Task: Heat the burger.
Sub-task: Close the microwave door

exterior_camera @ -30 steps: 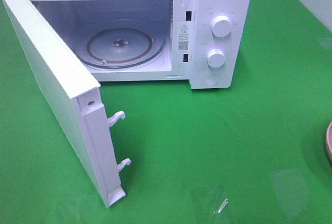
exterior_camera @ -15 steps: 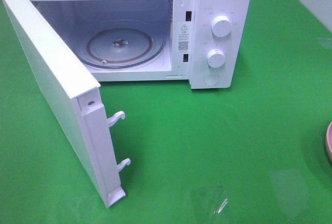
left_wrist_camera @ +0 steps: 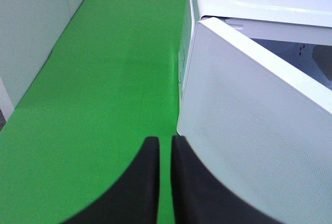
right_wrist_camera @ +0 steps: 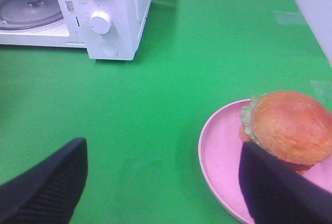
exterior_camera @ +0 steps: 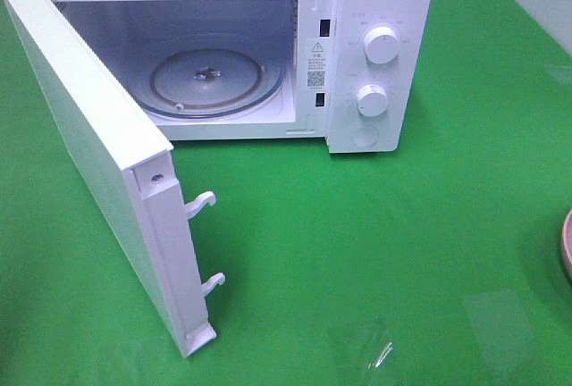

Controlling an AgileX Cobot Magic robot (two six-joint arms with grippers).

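Green cloth covers the desk (exterior_camera: 429, 225) we work over. Farthest left, our left pincer (left_wrist_camera: 165, 146) hangs above bare green just beside the outer face of the microwave door (exterior_camera: 89, 163); its two dark fingers (left_wrist_camera: 142, 182) stand nearly together with only a thin slit between them, and nothing is in them. The door stands swung wide open. Behind it sits the white microwave (exterior_camera: 375, 11), its glass turntable (exterior_camera: 210, 78) bare inside the cavity, two round knobs (exterior_camera: 382, 46) on the panel at its right. Farther right, well apart from the microwave, we see the burger (right_wrist_camera: 290, 125) resting on a pink plate (right_wrist_camera: 218, 151). Our right pincer (right_wrist_camera: 161, 182) hovers near the plate with its fingers spread wide, gripping nothing, one finger (right_wrist_camera: 280, 187) overlapping the plate's near edge in the wrist view.
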